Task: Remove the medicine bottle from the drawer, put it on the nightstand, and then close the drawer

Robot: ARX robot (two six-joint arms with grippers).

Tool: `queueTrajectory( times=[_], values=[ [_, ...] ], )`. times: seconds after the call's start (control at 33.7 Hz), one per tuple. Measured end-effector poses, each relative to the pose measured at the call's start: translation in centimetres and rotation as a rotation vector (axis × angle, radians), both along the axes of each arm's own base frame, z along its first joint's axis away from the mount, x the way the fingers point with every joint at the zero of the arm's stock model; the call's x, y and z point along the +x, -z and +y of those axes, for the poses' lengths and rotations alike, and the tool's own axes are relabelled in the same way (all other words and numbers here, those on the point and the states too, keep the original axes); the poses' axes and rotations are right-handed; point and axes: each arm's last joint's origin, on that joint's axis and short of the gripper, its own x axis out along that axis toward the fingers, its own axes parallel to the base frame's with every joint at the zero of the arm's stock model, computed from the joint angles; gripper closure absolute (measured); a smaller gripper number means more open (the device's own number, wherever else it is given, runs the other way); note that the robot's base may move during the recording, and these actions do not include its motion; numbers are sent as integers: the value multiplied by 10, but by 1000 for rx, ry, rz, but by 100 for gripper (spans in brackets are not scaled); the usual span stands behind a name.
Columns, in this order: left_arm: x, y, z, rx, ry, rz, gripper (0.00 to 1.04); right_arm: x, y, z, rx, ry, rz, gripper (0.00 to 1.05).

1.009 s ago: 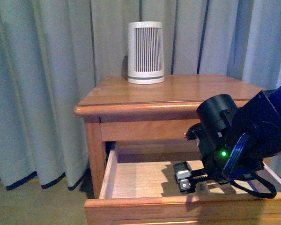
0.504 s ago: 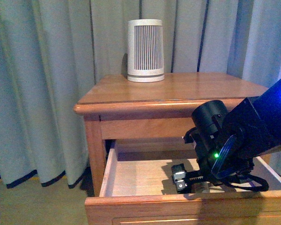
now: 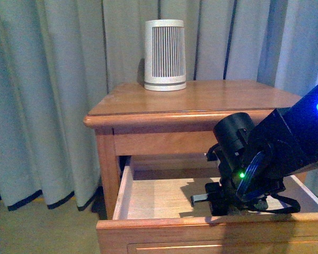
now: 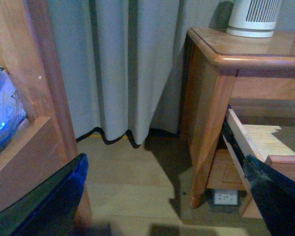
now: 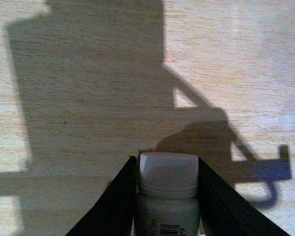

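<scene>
The medicine bottle (image 5: pixel 167 209) shows only in the right wrist view: small and white, with a smooth cap and a barcode on its label, over the pale floor of the drawer (image 5: pixel 88 73). The right gripper (image 5: pixel 167 160) holds it, one dark finger against each side. In the front view this gripper (image 3: pixel 209 199) sits low inside the open drawer (image 3: pixel 123 190) and hides the bottle. The left wrist view shows the left gripper (image 4: pixel 164 164) spread wide, beside the nightstand (image 4: pixel 206 98).
</scene>
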Motion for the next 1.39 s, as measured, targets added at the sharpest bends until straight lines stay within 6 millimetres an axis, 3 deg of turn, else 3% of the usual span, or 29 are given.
queueTrajectory(
  times=[0.21,0.39,0.74,0.86,0.95,1.1,1.25,1.39],
  values=[
    [0,0,0,0,0,0,7,-10,-12,-1,-20,15,-34,75],
    [0,0,0,0,0,0,7,-23,-40,3,4,-4,-93,75],
    [0,0,0,0,0,0,7,-96,-133,22,202,-83,-168,75],
    [0,0,0,0,0,0,7,-105,-186,10,241,-88,-278,75],
    [0,0,0,0,0,0,7,-96,-229,-3,240,-74,-389,75],
    [0,0,0,0,0,0,7,-57,-270,-31,168,11,-510,75],
    [0,0,0,0,0,0,7,0,-268,-52,78,96,-482,75],
    [0,0,0,0,0,0,7,33,-249,-61,36,142,-440,75]
  ],
)
